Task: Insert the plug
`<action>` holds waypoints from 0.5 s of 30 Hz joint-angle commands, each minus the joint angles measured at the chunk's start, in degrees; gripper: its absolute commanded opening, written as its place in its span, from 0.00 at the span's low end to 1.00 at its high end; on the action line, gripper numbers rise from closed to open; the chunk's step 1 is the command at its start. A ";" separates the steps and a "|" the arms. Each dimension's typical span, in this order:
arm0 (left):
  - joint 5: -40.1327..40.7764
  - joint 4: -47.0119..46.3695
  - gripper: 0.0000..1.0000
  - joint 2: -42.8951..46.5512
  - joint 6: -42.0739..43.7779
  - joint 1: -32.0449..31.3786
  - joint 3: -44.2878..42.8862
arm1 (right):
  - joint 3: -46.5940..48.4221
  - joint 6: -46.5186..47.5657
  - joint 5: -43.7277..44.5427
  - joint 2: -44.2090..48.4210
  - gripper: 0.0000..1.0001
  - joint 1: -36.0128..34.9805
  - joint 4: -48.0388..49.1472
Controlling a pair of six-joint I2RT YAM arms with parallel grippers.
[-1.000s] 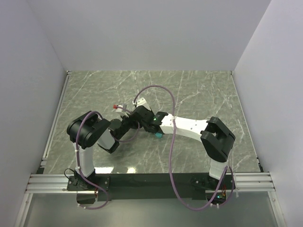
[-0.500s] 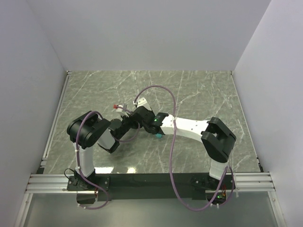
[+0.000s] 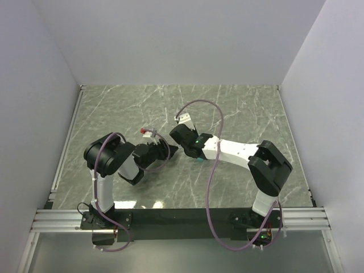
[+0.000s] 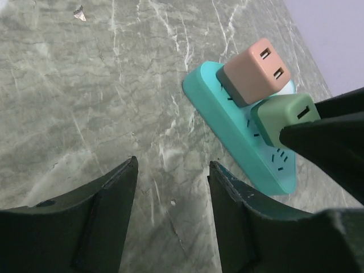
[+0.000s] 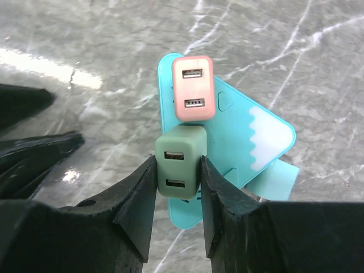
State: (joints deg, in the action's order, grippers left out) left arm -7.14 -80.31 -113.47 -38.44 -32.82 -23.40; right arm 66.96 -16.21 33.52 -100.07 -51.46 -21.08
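A teal power strip (image 5: 256, 131) lies on the marble table; it also shows in the left wrist view (image 4: 239, 128) and as a sliver in the top view (image 3: 200, 160). A pink plug (image 5: 193, 88) stands plugged into it. A green plug (image 5: 181, 161) stands on the strip right beside the pink one. My right gripper (image 5: 179, 165) is shut on the green plug, one finger on each side. My left gripper (image 4: 172, 166) is open and empty, low over bare table just left of the strip. In the top view the two grippers, left (image 3: 168, 149) and right (image 3: 178, 142), sit close together.
Purple cables (image 3: 211, 170) loop over the right arm. White walls close the table in on three sides, with a metal rail (image 3: 67, 142) along the left edge. My left fingers (image 5: 34, 159) show at the left of the right wrist view.
My right gripper and forearm have shifted right and slightly back, the teal strip with them. A gap has opened between the two grippers. The left arm has barely moved.
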 commanded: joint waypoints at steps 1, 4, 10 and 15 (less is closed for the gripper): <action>-1.39 -13.73 0.59 -0.26 1.52 -0.32 -0.42 | -3.06 -1.81 -1.52 1.46 0.24 1.01 -1.34; -1.39 -13.99 0.59 -0.52 1.26 -0.58 -0.95 | -3.24 -1.99 -1.44 2.77 0.23 1.62 -0.80; 0.28 -10.74 0.60 1.14 3.98 -2.86 -2.18 | -5.25 -3.57 -2.05 6.38 0.23 4.52 -0.37; 0.90 -8.73 0.60 2.81 4.60 -3.57 -2.27 | -8.24 -5.15 -3.02 9.10 0.23 7.69 0.42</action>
State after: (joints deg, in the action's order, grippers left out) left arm -6.76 -77.91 -112.92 -35.70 -35.90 -25.02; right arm 60.73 -19.18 30.59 -93.47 -45.52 -19.99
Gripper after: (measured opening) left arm 0.595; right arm 0.397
